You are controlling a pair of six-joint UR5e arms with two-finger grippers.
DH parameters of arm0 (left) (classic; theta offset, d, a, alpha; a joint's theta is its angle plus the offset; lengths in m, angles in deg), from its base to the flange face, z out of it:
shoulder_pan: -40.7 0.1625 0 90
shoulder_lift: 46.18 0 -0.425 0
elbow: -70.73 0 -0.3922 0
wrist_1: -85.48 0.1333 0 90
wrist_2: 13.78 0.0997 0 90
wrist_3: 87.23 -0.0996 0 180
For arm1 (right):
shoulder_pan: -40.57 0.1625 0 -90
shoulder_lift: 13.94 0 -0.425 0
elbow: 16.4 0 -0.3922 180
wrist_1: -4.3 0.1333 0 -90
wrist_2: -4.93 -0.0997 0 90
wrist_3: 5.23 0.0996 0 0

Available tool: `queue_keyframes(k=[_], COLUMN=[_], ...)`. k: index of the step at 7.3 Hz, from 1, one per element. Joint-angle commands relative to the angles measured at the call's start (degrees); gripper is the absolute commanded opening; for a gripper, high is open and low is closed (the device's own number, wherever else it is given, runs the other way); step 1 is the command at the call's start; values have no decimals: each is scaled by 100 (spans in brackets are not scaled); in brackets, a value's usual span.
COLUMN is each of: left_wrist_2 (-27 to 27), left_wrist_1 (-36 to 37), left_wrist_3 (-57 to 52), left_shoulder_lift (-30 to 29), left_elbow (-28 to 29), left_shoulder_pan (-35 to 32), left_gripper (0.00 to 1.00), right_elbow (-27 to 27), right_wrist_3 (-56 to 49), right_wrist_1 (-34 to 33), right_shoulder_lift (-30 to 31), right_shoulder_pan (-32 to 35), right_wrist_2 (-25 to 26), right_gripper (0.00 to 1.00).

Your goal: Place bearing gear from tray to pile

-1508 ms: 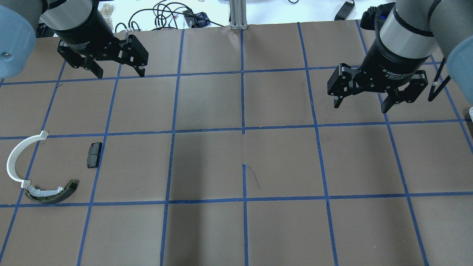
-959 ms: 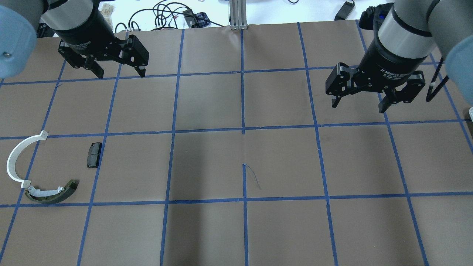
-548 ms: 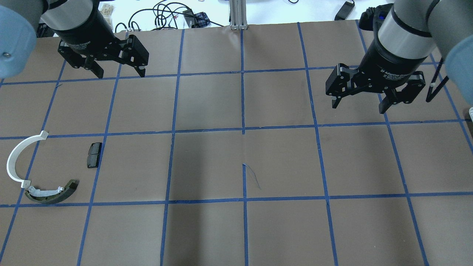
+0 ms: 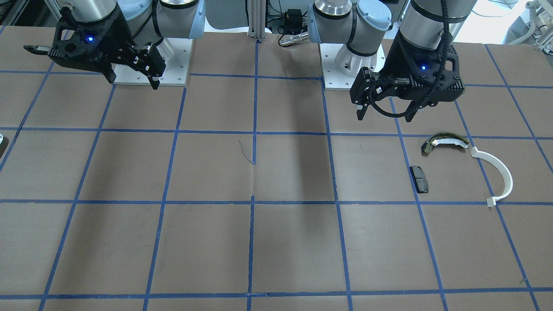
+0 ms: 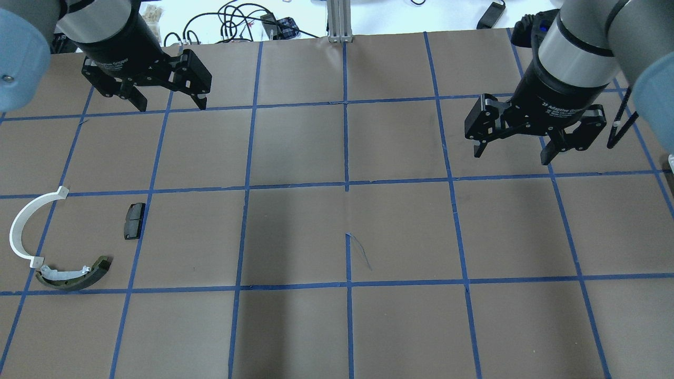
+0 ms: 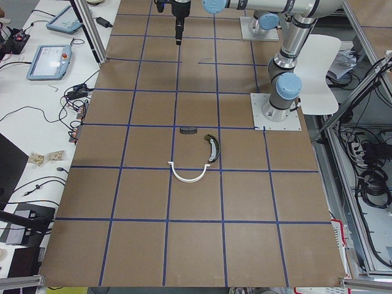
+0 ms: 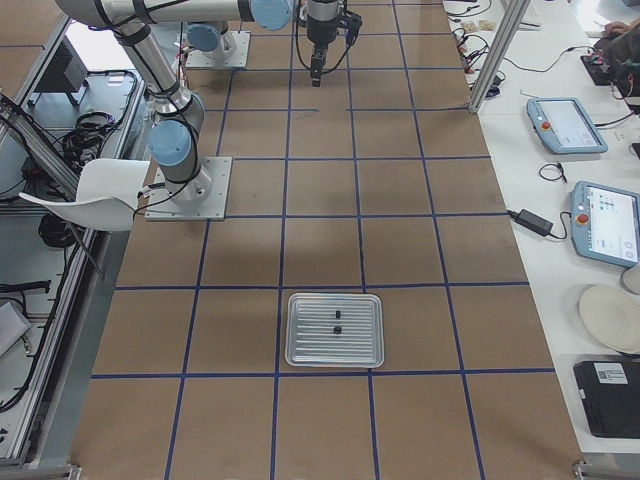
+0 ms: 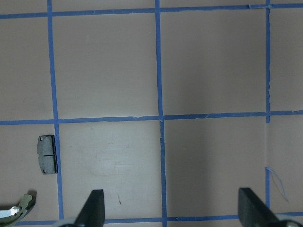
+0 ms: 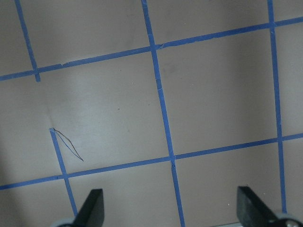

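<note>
The pile lies at the table's left: a white half-ring (image 5: 23,226), an olive-and-white brake shoe (image 5: 73,273) and a small black pad (image 5: 134,221). The pad (image 8: 47,154) also shows in the left wrist view. A metal tray (image 7: 300,345) at the table's right end holds two small dark parts (image 7: 338,329); I cannot tell which is the bearing gear. My left gripper (image 5: 171,105) hangs open and empty above the table, beyond the pile. My right gripper (image 5: 511,157) hangs open and empty over the right half, far from the tray.
The table is brown paper with a blue tape grid. Cables and tablets (image 7: 605,220) lie on the white bench along the far side. A white chair (image 7: 100,190) stands behind the arm bases. A metal post (image 5: 337,21) stands at the far edge.
My right gripper has shifted very slightly. The left gripper and the pile have not moved. Both grippers stay open.
</note>
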Motion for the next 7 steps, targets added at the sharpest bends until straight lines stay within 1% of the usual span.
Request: queue_keyframes(k=[1, 2, 3, 5, 6, 7], left_wrist_2=[9, 9, 9, 9, 0, 0], left_wrist_1=[0, 0, 0, 0, 0, 0], left_wrist_3=[-1, -1, -1, -1, -1, -1], left_shoulder_lift=[9, 9, 0, 0, 0, 0], left_elbow=[0, 0, 0, 0, 0, 0], left_shoulder_pan=[4, 4, -5, 4, 4, 4], left_gripper=[100, 100, 100, 100, 100, 100], right_elbow=[3, 3, -5, -6, 3, 21], right_wrist_3=[16, 16, 34, -133, -386, -1023], right_wrist_1=[-37, -73, -125, -82, -117, -178], right_shoulder_lift=[4, -13, -40, -31, -31, -40], right_shoulder_pan=[-1, -36, -219, -1217, -1580, -1879], right_wrist_2=[29, 30, 30, 38, 30, 38], right_gripper=[100, 100, 100, 100, 100, 100])
